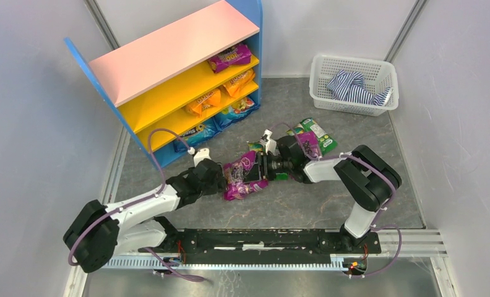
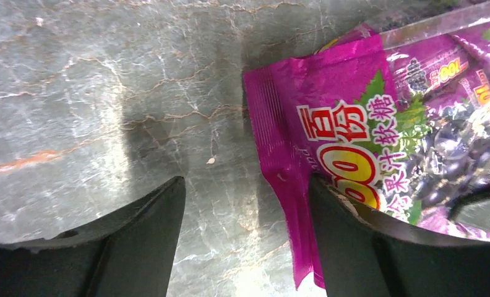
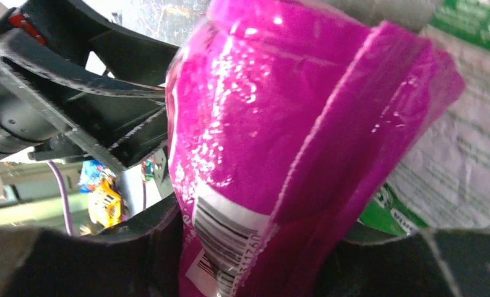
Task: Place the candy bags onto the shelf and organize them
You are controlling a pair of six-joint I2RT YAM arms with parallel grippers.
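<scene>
The shelf (image 1: 168,46) stands at the back left with a purple bag (image 1: 230,57) and two orange bags on its yellow boards and blue bags below them. A purple candy bag (image 1: 244,175) lies between my two grippers. My right gripper (image 1: 265,167) is shut on its right end; the bag (image 3: 273,142) fills the gap between the fingers, barcode side up. My left gripper (image 1: 221,179) is open at the bag's left edge; in the left wrist view (image 2: 245,235) its right finger (image 2: 378,247) lies over the bag (image 2: 354,124).
Another purple bag (image 1: 309,143) and green bags (image 1: 320,133) lie on the grey floor behind my right arm. A white mesh basket (image 1: 378,71) with a striped cloth (image 1: 352,86) stands at the back right. Walls close in both sides.
</scene>
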